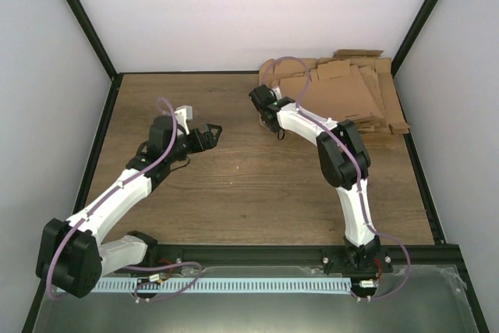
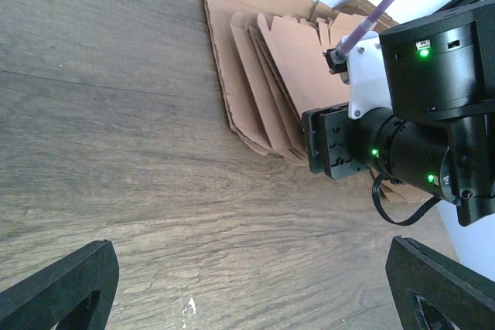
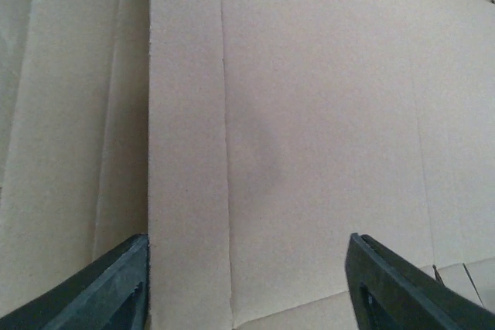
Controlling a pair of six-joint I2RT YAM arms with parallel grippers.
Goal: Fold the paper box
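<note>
At the near edge of the wooden table (image 1: 234, 193) the two arms are bolted side by side. The left arm (image 1: 117, 193) slants up and inward from its base. The left gripper (image 1: 210, 136) hangs over bare wood in the left half of the table, well apart from any cardboard. Its jaws are spread wide with nothing between them: in its wrist view only plain planks lie between the two black fingers (image 2: 66, 287).

The right arm (image 1: 347, 161) rises from its base, bends at the elbow and reaches leftward and away to the near-left edge of a pile of flat brown cardboard blanks (image 1: 355, 95). The right gripper (image 1: 265, 111) points down at that edge. Its jaws are parted — the two fingers (image 3: 93, 291) sit far apart at the lower corners of the wrist view — and they grip nothing. I cannot tell whether the tips touch the cardboard.

Directly beneath them lies the paper box (image 3: 309, 129), a flat sheet with a straight crease running along it. It lies on top of the pile, its left edge overlapping another blank (image 3: 69, 113). The pile itself — many overlapping sheets with flaps and slits — fills the far right corner of the table, by the back wall.
</note>
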